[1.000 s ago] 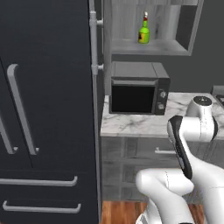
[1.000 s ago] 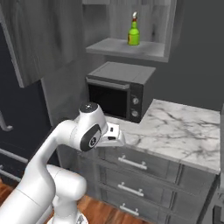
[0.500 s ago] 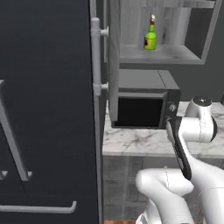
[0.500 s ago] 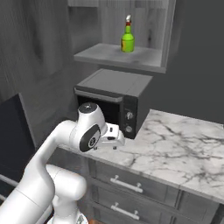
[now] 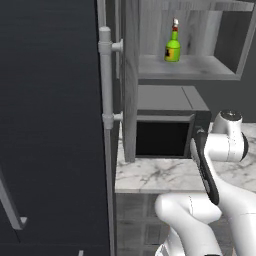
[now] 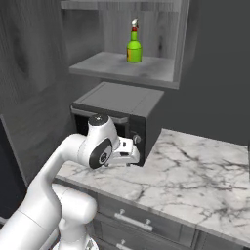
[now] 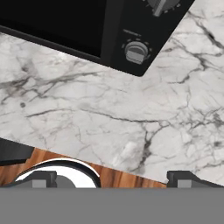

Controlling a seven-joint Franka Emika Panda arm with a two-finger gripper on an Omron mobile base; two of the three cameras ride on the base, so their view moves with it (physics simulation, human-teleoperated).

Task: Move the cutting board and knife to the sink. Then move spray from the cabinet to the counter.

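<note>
A: Where's the spray?

B: The spray (image 5: pixel 173 45) stands upright on the cabinet (image 5: pixel 190 70) shelf, in the upper middle of both base views. It is a bright green bottle with a yellow label, a narrow neck and a red-and-white top. The niche around it is grey wood grain, flat and boxy.

A: And the end effector?

B: The end effector (image 7: pixel 111 177) sits low in front of the microwave (image 6: pixel 124 110), in the middle left of the right base view. Its two dark tips stand wide apart at the bottom corners of the hand view, holding nothing.

A: What's under it?

B: The worktop (image 7: pixel 131 113), glossy white marble with grey veins. The microwave's black door and a round grey knob (image 7: pixel 136 50) fill the top of the hand view; grey drawers (image 6: pixel 141 222) with slim bar handles sit below the marble.
</note>
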